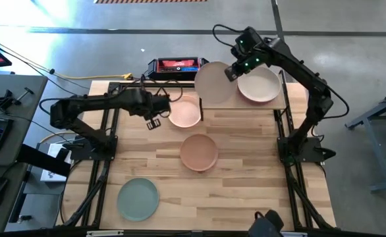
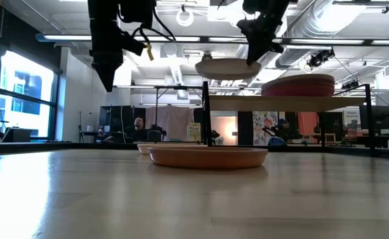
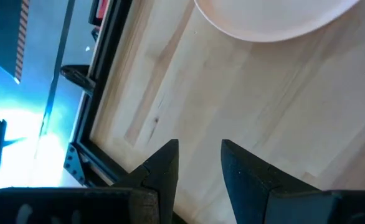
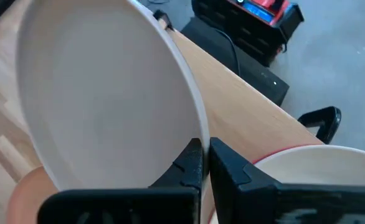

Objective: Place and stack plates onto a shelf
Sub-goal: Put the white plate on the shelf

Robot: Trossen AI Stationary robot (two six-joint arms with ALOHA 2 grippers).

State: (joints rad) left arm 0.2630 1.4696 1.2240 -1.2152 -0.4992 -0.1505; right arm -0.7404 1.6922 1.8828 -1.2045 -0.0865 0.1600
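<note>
Wooden tabletop (image 1: 246, 197) carries pale pink plate (image 1: 184, 112), tan plate (image 1: 199, 152) and mint green plate (image 1: 137, 199), with the shelf (image 1: 280, 103) along its far edge holding a stack topped by a cream plate (image 1: 259, 86). Right gripper (image 1: 232, 71) is above the shelf's left part, fingers clenched on the rim of a beige-grey plate (image 1: 214, 83) held in the air beside the stack. Left gripper (image 1: 153, 122) hovers over bare wood just beside the pink plate, fingers parted, grasping nothing.

Two dark arms, matte black throughout.
Left arm (image 1: 107, 105) and right arm (image 1: 298, 72) built of blocky jointed segments; thin black cables loop along them. Green indicator lights glow near the right wrist. Fingers (image 3: 164, 174) are dark, wedge-shaped, tapering to blunt tips.
</note>
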